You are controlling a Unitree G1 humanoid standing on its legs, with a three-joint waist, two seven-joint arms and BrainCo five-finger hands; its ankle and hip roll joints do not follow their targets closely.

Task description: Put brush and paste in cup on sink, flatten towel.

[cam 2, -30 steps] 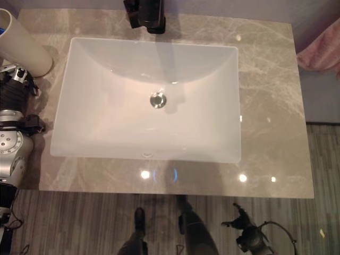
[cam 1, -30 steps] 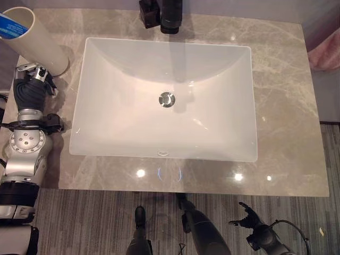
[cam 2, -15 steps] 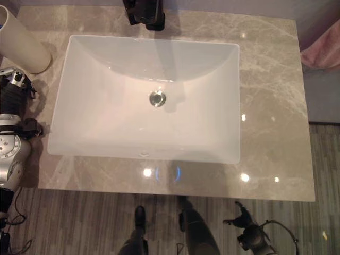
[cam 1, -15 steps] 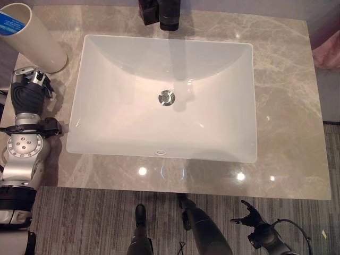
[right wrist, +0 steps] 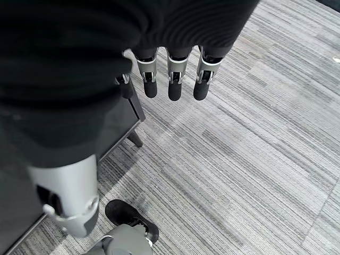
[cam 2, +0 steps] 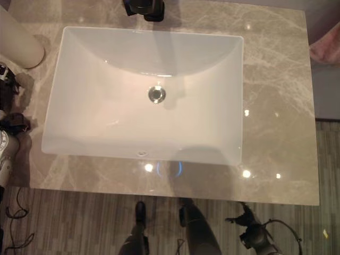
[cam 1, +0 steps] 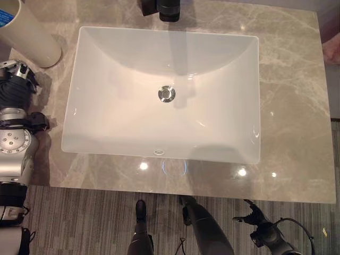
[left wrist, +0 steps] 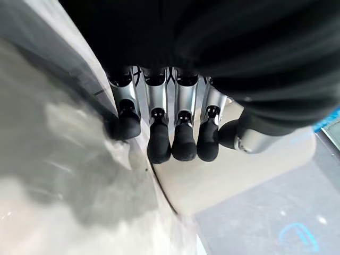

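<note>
A tall cream cup (cam 1: 29, 34) stands on the counter's far left corner, with something blue (cam 1: 6, 15) showing in its mouth. My left hand (cam 1: 15, 87) rests on the counter just in front of the cup; its fingers (left wrist: 159, 143) are curled closed and hold nothing, their tips close to the cup's wall (left wrist: 228, 175). A pink towel (cam 1: 333, 50) shows at the right edge, past the counter. My right hand (cam 1: 254, 217) hangs below the counter's front edge, its fingers (right wrist: 175, 85) relaxed and empty over the carpet.
A white rectangular sink (cam 1: 71, 143) with a metal drain (cam 1: 166, 93) takes up the middle of the grey marble counter (cam 1: 289, 106). A black faucet (cam 1: 164, 8) stands at the back. A dark cabinet corner (right wrist: 119, 127) is beside the right hand.
The camera has shifted, sliding the whole scene. Beyond that, my left hand has drawn back a little from the cup. The right hand stays hanging.
</note>
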